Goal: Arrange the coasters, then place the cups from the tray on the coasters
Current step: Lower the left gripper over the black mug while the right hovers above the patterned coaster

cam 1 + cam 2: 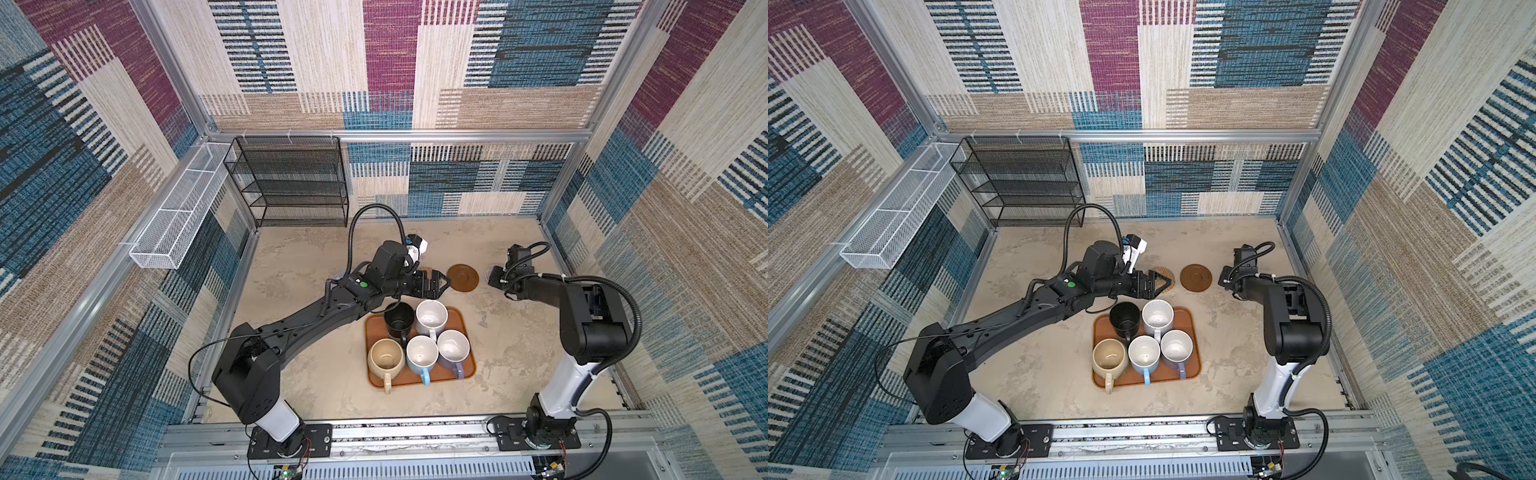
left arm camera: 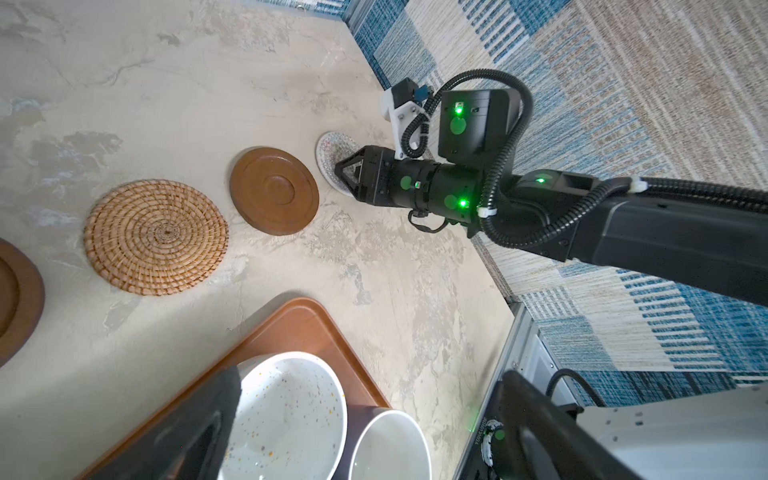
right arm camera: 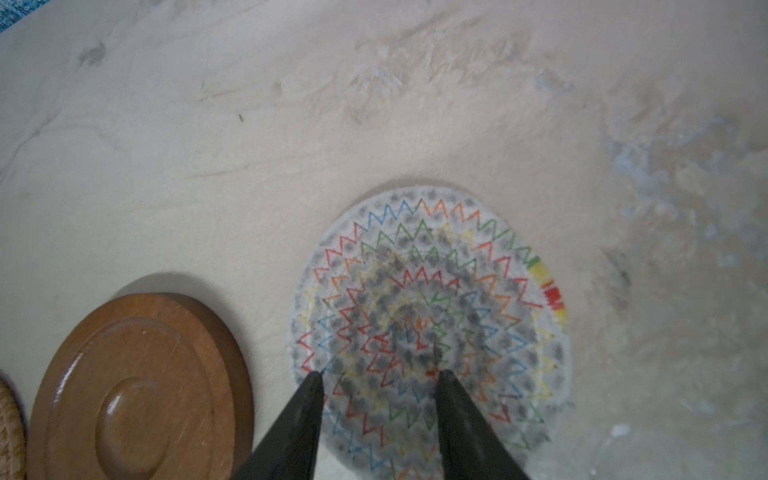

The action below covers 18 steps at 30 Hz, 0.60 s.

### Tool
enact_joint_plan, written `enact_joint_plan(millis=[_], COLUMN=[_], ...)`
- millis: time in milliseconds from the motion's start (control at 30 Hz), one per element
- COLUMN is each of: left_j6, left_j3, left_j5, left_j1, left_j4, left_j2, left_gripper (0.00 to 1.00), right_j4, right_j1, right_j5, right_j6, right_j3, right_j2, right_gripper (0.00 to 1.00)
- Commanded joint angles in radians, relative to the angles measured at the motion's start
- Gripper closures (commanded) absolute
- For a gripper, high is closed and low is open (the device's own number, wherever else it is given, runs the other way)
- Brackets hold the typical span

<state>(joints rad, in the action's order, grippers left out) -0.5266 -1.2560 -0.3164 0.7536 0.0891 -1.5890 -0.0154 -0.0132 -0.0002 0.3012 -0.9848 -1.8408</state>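
Mottled beige tabletop (image 1: 316, 374): the pale patterned coaster (image 3: 428, 291) lies flat at the row's right end, beside a wooden coaster (image 3: 137, 390) and directly under the right gripper (image 3: 378, 376), whose parted jaws hold nothing. The left gripper (image 1: 442, 284), spread wide, hovers farther off. No writing is legible.

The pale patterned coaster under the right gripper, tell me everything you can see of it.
The pale coaster is a thin, flat round disc, whitish, with grey dots and rings of red, blue, green, yellow and orange zigzags, plus a striped tag at its rim. It lies flat on the table, apart from the wooden coaster. The right gripper stands over it, jaws apart; contact unclear.
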Motion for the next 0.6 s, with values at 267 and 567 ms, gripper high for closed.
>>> enact_joint_plan(millis=[267,567], left_j6=[-0.009,-0.009], left_j3=[0.021,0.033], left_j5=[0.030,0.045], left_j1=[0.000,-0.001], left_j4=[-0.059,-0.063], left_j2=[0.008,0.016], left_gripper=[0.00,0.00], right_j4=[-0.074,0.021], right_j1=[0.013,0.050], right_j5=[-0.035,0.024], right_j6=[-0.012,-0.055], right_j3=[0.001,0.039], right_j2=[-0.005,0.103], right_gripper=[0.52,0.44])
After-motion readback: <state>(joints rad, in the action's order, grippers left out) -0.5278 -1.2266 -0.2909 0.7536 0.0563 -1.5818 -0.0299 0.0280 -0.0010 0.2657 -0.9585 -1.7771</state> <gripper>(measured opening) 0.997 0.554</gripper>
